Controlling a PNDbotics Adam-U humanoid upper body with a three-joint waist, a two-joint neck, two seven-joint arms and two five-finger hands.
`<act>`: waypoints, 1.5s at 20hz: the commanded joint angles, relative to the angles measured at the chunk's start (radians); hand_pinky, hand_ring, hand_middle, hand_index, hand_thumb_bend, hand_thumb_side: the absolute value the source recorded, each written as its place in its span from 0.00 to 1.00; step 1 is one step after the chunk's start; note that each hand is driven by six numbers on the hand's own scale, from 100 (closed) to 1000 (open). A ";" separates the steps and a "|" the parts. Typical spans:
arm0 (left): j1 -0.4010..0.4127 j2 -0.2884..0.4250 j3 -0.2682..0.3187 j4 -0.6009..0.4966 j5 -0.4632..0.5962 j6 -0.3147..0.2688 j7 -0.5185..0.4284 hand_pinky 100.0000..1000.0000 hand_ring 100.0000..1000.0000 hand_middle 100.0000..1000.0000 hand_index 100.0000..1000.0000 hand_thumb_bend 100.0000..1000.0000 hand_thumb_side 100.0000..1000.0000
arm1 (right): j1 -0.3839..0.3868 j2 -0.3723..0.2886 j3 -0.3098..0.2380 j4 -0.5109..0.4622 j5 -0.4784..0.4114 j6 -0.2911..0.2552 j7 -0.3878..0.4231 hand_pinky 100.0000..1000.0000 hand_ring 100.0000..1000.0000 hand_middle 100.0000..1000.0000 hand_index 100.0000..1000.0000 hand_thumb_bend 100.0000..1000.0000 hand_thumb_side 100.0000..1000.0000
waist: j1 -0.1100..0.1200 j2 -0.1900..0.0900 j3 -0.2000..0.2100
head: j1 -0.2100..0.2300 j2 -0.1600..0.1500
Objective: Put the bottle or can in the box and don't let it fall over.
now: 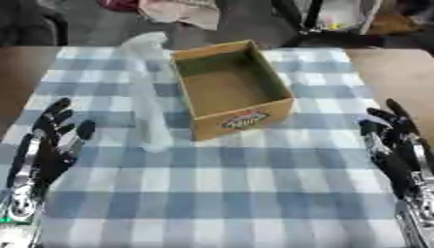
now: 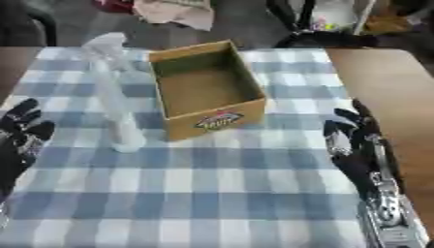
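A clear plastic bottle [image 1: 146, 92] stood upright on the bench [image 1: 254, 193], which was covered by a blue-and-white checked cloth [image 2: 212, 193]. The bottle was tall and pale, its top blurred, and it rose just beside the left wall of an open cardboard box [image 1: 230, 87] — outside it, not in it. Whether the bottle touched the box wall could not be told. The box sat near the far middle of the cloth, turned slightly askew, its inside walls dull green and its floor brown, with a red-and-white label [image 1: 246, 119] on the near face.

The left robot hand [image 1: 53, 140] lay near the lower left corner, fingers straight and spread, pointing away from the robot — released, grasping nothing, and apart from the bottle. The right robot hand [image 2: 352, 140] lay at the right side of the cloth, near the bench's bare brown edge; its fingers were likewise relaxed and extended, with nothing between them, and it was well apart from the box.

Beyond the far edge of the bench, a dark floor showed with some pale cloth [image 1: 182, 12] and dark shapes that could not be made out.
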 commanded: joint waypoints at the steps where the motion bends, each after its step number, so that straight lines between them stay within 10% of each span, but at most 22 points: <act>1: -0.012 0.012 -0.002 -0.022 -0.004 -0.001 -0.004 0.90 0.95 0.92 0.94 0.52 0.53 | -0.009 -0.007 -0.003 -0.010 0.009 -0.001 0.000 0.95 0.73 0.79 1.00 0.11 0.30 | 0.002 -0.013 0.000 | -0.003 0.001; 12: -0.030 0.035 -0.018 -0.023 -0.001 0.008 -0.013 0.89 0.94 0.90 0.93 0.47 0.48 | -0.008 -0.007 -0.004 -0.010 0.009 0.000 -0.001 0.95 0.73 0.79 1.00 0.11 0.31 | 0.004 -0.014 -0.002 | -0.002 0.003; 30: -0.306 0.125 -0.208 0.206 -0.016 0.044 -0.058 0.88 0.92 0.89 0.92 0.50 0.51 | -0.005 -0.006 0.008 -0.007 0.004 -0.001 0.010 0.95 0.73 0.79 1.00 0.11 0.31 | 0.000 -0.020 -0.024 | 0.016 0.011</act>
